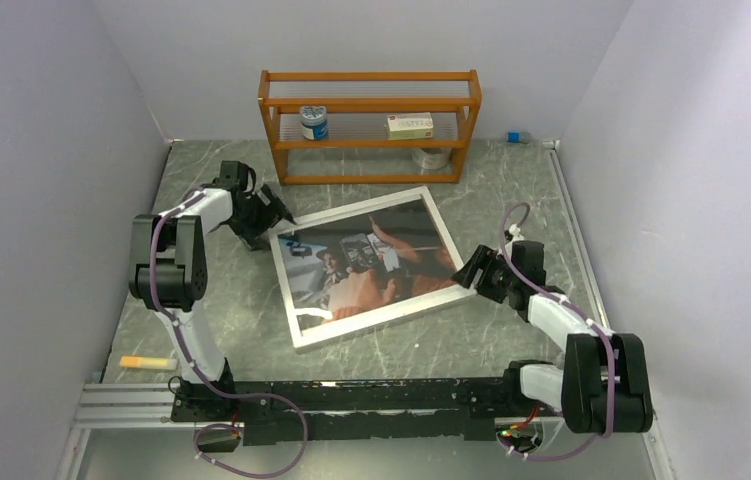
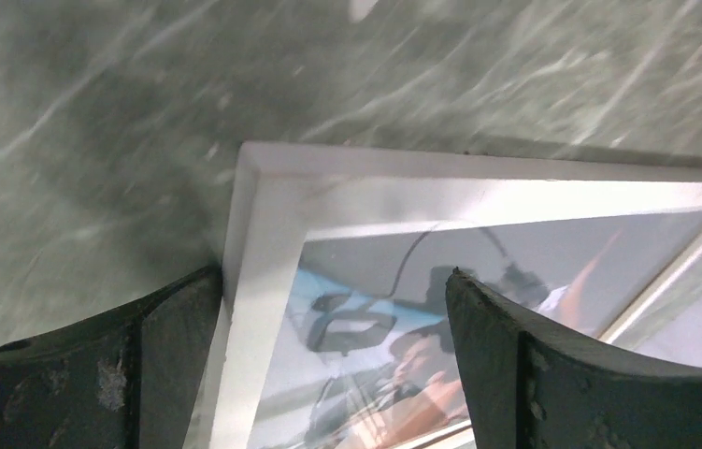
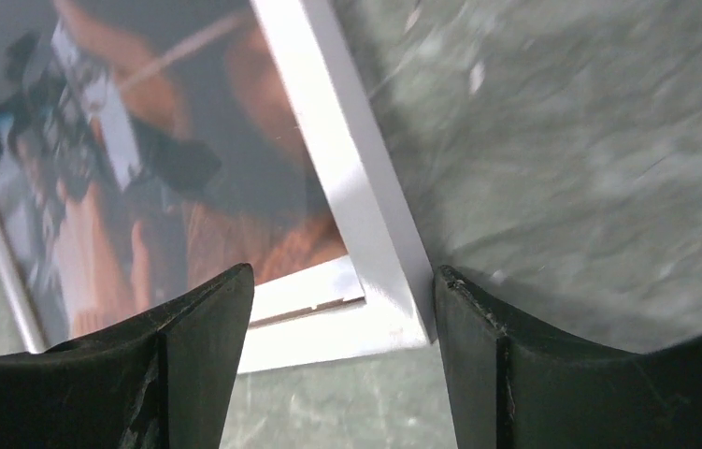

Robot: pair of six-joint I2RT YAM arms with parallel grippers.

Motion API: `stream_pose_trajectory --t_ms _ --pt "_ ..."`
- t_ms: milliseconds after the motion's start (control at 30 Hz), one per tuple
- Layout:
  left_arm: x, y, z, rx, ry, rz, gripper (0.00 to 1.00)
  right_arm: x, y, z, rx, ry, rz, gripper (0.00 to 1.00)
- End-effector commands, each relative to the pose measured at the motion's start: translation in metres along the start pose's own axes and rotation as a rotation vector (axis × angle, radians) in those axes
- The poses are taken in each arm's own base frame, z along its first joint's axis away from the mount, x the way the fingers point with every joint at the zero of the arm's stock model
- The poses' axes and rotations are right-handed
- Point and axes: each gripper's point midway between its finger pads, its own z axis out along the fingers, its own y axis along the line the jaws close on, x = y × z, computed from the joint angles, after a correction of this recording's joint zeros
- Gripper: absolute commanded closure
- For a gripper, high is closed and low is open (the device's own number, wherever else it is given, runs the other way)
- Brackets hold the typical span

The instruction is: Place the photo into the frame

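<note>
The frame [image 1: 346, 210] lies flat and skewed on the marble table, silver-white rim up, with the photo [image 1: 366, 265] showing under its pane. My left gripper [image 1: 279, 222] is at the frame's far left corner. In the left wrist view it [image 2: 333, 309] is open, straddling the white rim [image 2: 263, 243], with one finger [image 2: 169, 327] outside the frame and the other over the photo [image 2: 393, 355]. My right gripper [image 1: 469, 275] is at the near right corner. In its wrist view it [image 3: 345, 290] is open around that corner of the rim [image 3: 365, 215], beside the photo [image 3: 188, 187].
An orange wooden shelf rack [image 1: 371, 125] stands at the back, holding a jar [image 1: 313, 122] and a small box [image 1: 410, 125], with a tape roll [image 1: 432, 157] under it. An orange marker [image 1: 144, 362] lies near the left arm's base. Side walls close in the table.
</note>
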Motion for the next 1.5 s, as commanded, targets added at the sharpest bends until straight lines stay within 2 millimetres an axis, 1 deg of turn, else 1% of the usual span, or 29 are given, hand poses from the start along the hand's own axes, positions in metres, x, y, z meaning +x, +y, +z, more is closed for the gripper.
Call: stream_pose_trajectory --t_ms 0,100,200,300,400,467,600,633,733,800,833,900,1000,1067,1100,1167,1267,1300,1367,1467 --pt "0.042 -0.041 0.022 0.187 0.192 -0.028 0.07 0.101 0.043 -0.041 -0.219 0.426 0.156 0.28" --pt "0.040 -0.033 0.022 0.147 0.177 -0.022 0.07 0.100 0.044 -0.051 -0.208 0.411 0.136 0.27" --pt "0.032 -0.017 0.015 0.054 0.118 -0.018 0.06 0.086 0.040 -0.058 -0.114 0.352 0.155 0.26" --pt "0.020 -0.003 -0.002 -0.017 0.045 -0.022 0.06 0.063 0.025 -0.065 0.046 0.244 0.177 0.22" --pt "0.011 0.006 -0.020 -0.048 -0.008 -0.004 0.06 0.037 0.018 -0.074 0.142 0.136 0.161 0.20" --pt "0.007 0.013 -0.033 -0.088 -0.036 0.016 0.06 0.021 0.019 -0.080 0.171 0.090 0.144 0.19" --pt "0.000 0.021 -0.065 -0.140 -0.107 0.053 0.06 -0.011 0.031 -0.096 0.196 0.027 0.108 0.19" --pt "-0.001 0.019 -0.077 -0.129 -0.133 0.066 0.06 -0.019 0.034 -0.100 0.198 0.007 0.096 0.19" --pt "0.002 -0.014 -0.126 0.058 -0.237 0.164 0.06 -0.048 0.046 -0.120 0.205 -0.079 0.046 0.19" --pt "0.010 -0.027 -0.159 0.135 -0.277 0.227 0.06 -0.066 0.056 -0.136 0.204 -0.134 0.003 0.18" --pt "0.014 -0.028 -0.174 0.142 -0.296 0.250 0.06 -0.079 0.064 -0.148 0.196 -0.177 -0.019 0.17" --pt "0.019 -0.029 -0.207 0.145 -0.351 0.284 0.06 -0.096 0.072 -0.169 0.207 -0.242 -0.046 0.16" --pt "0.030 -0.035 -0.256 0.196 -0.438 0.338 0.06 -0.118 0.078 -0.202 0.243 -0.357 -0.064 0.15" --pt "0.036 -0.036 -0.289 0.229 -0.523 0.367 0.06 -0.130 0.081 -0.225 0.264 -0.436 -0.055 0.14" --pt "0.038 -0.034 -0.304 0.234 -0.570 0.375 0.06 -0.135 0.082 -0.236 0.272 -0.471 -0.053 0.13" --pt "0.048 -0.027 -0.337 0.251 -0.655 0.391 0.06 -0.140 0.083 -0.257 0.293 -0.528 -0.043 0.10" --pt "0.060 -0.011 -0.370 0.230 -0.748 0.399 0.06 -0.143 0.083 -0.285 0.321 -0.591 -0.033 0.10" --pt "0.065 -0.005 -0.378 0.225 -0.766 0.401 0.06 -0.143 0.083 -0.293 0.328 -0.604 -0.032 0.09" --pt "0.071 0.012 -0.395 0.179 -0.820 0.382 0.06 -0.141 0.083 -0.312 0.342 -0.631 -0.023 0.09" --pt "0.080 0.039 -0.410 0.107 -0.873 0.343 0.06 -0.135 0.081 -0.331 0.368 -0.641 -0.020 0.09"
